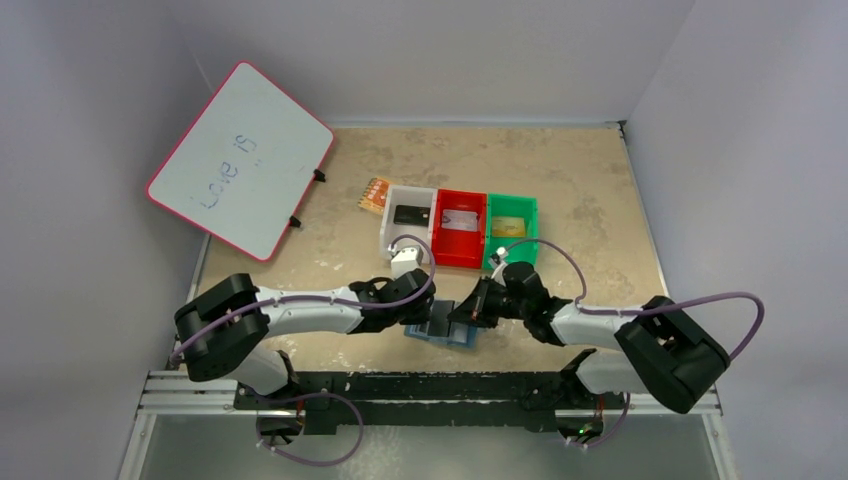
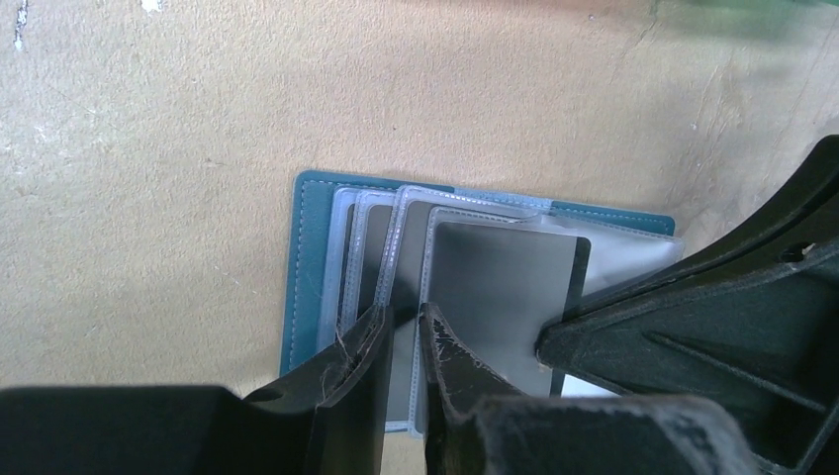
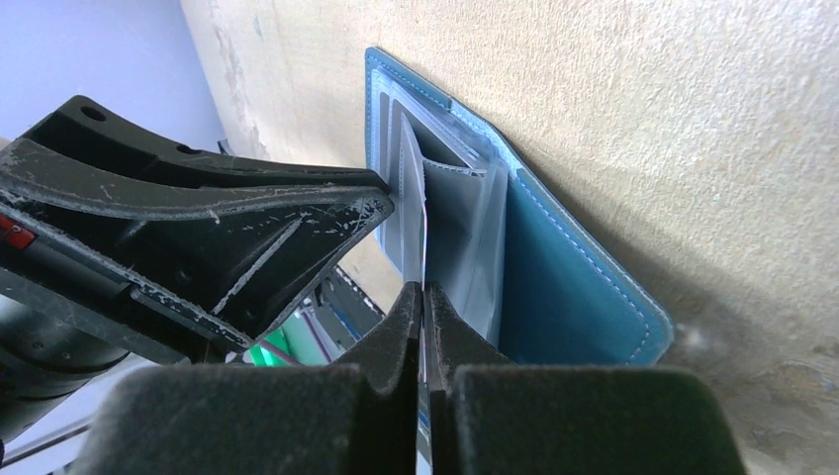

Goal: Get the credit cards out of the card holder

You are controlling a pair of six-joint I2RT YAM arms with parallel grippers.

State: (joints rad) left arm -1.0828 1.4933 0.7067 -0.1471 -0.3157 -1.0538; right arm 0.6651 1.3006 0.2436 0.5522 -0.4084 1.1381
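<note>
Card holder (image 1: 440,337) lies open on mottled beige table (image 1: 580,180), grey walls (image 1: 100,80) around.

Ahead of me on the table (image 1: 590,200), the bystanders!
Whiteboard (image 1: 240,160) tilted at left, orange square (image 1: 375,194) just beside the white bin (image 1: 412,190), then red bin (image 1: 458,255), then green bin (image 1: 512,203).

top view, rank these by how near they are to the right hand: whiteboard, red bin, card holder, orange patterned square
1. card holder: directly under the right hand, which pinches its silver-grey card.
2. red bin: just beyond, middle of the row.
3. orange patterned square: further back left, beside the white bin.
4. whiteboard: far back left.
</note>
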